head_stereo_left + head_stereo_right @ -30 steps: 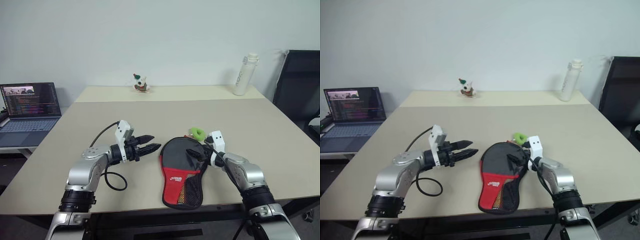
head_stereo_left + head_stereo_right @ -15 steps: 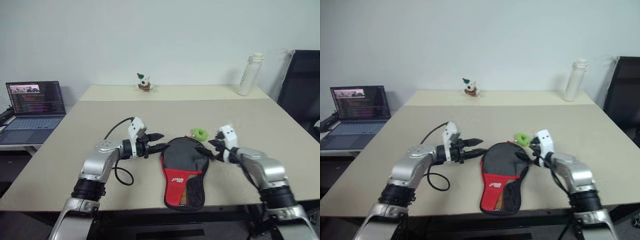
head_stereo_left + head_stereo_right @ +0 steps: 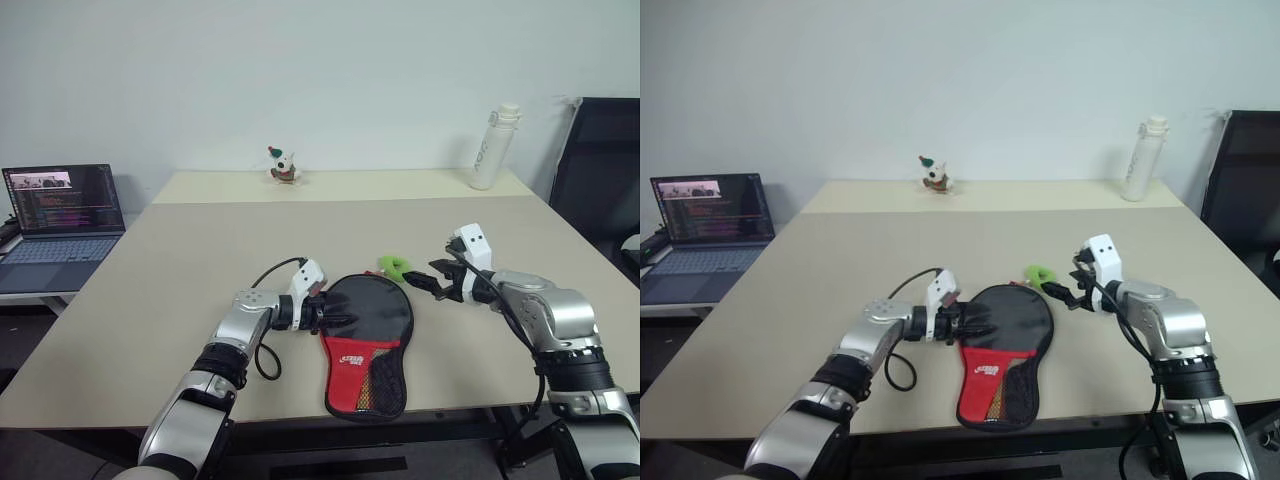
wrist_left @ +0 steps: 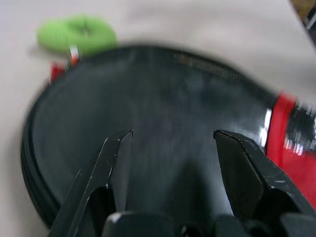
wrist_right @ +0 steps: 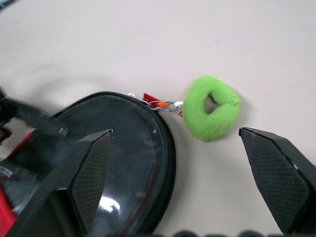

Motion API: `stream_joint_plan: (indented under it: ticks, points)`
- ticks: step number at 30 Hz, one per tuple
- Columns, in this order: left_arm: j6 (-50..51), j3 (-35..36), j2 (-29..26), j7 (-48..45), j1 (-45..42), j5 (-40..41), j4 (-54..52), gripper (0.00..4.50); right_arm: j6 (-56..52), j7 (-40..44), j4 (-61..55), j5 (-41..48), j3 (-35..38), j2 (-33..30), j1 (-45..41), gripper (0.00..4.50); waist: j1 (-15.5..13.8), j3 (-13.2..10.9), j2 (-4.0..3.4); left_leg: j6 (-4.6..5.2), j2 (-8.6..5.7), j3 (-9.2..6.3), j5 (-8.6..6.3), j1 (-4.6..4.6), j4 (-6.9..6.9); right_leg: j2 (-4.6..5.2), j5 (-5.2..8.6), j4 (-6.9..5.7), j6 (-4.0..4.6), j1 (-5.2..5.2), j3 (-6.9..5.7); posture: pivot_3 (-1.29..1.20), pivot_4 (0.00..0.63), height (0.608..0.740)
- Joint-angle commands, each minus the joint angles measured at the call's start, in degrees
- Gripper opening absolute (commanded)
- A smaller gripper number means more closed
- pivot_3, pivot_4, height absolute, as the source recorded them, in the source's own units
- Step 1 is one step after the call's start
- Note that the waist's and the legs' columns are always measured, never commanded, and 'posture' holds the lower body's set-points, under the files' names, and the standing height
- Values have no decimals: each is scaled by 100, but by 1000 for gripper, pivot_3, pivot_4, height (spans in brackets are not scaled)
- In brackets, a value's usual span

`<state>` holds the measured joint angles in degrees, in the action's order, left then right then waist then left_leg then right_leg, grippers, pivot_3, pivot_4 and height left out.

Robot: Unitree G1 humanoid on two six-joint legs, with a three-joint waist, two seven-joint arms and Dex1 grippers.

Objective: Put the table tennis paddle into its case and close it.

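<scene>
We are looking at the case lying flat near the table's front edge, its long axis running near to far, round black end away from us. Our left gripper is sitting at its left rim, partly open and empty over the black face. Our right gripper, spread wide and empty, is hovering just right of the far end, beside the green ring.

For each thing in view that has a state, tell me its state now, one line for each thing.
case: lying flat on the table, round end looks zipped shut
left gripper: open, fingers over the case's left edge
right gripper: open wide, raised beside the case, holding nothing
green ring: lying on the table at the case's far end
laptop: lid open, screen lit
bottle: upright, cap on
</scene>
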<state>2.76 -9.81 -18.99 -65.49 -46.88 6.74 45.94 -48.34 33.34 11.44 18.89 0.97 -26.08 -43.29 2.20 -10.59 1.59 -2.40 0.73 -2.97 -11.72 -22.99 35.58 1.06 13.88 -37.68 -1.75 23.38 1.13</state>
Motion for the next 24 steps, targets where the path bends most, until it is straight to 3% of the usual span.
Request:
stream_joint_plan:
  ticks: [1, 6, 13, 21, 24]
  points:
    - [-422, -47, 24, 72, -151, -235, 320, 2828, 727, -188, 961, -346, -81, 259, -654, 4500, -8, -1, -1, 0, 0, 0, 0, 1, 1, 0, 0, -1, 0, 0, 0, 0, 150, 740]
    - [-592, -26, 144, 135, -67, -333, 414, 2828, 1819, -409, 2998, -649, 2, 782, -1548, 4500, -19, -1, -2, 0, 0, -1, 0, 2, 6, 0, 0, -8, 0, -1, -1, 0, 150, 740]
    - [-586, -31, 189, 170, 100, -378, 207, 2828, 3356, -1424, 5652, -1128, 199, 1187, -2511, 4500, -30, -1, -3, 0, -1, -1, 0, 1, 6, 3, -3, -10, 4, -2, 0, 0, 150, 740]
    - [-445, -24, 134, 238, 312, -377, -176, 2828, 3656, -1915, 6401, -1439, 312, 1430, -2553, 4500, -18, -2, -4, 0, -1, 0, 0, 5, 5, 3, -4, -17, 7, -1, 3, 0, 150, 740]
    - [-427, -49, 126, 252, 345, -404, -248, 2857, 3647, -1971, 6429, -1416, 425, 1498, -2580, 3883, -13, -1, -5, 0, -1, 0, 0, 7, 6, 3, -3, -20, 6, -2, 3, 0, 150, 740]
